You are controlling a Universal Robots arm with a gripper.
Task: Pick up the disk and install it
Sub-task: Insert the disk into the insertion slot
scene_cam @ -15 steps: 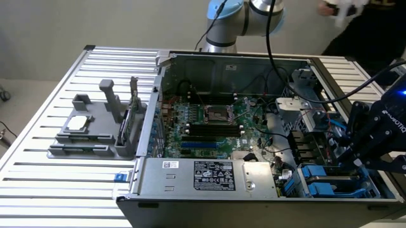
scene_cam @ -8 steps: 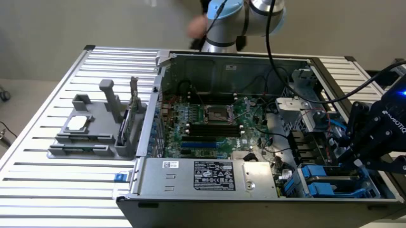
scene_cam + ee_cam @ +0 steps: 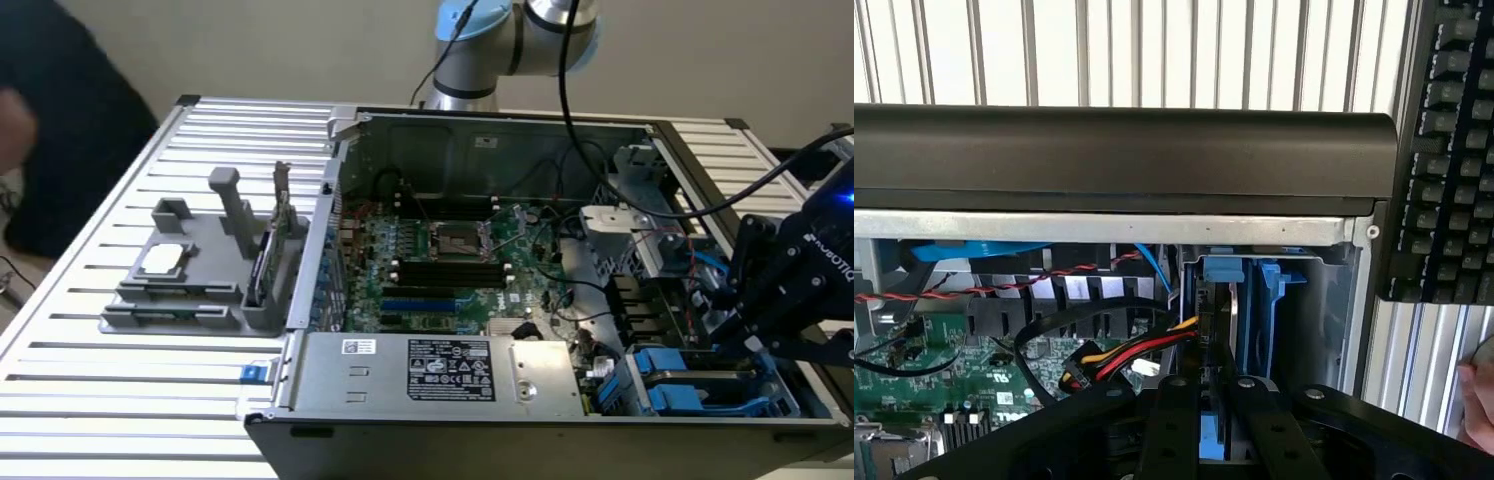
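Reaching down into the open computer case [image 3: 320, 180] at the exterior view's right, the gripper [image 3: 747, 345] hung over the blue drive bay [image 3: 694, 385] near the front corner. Seen from the wrist, its fingers [image 3: 1172, 420] straddled a thin tab of the disk's blue frame, which stood upright on edge, partly inside the bay. A keyboard [image 3: 1449, 150] lay beside the case.

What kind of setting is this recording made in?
Probably a robotics lab bench set up for computer assembly: an opened desktop computer case lies on a slatted metal table, a grey parts fixture stands beside it, and a keyboard sits nearby.
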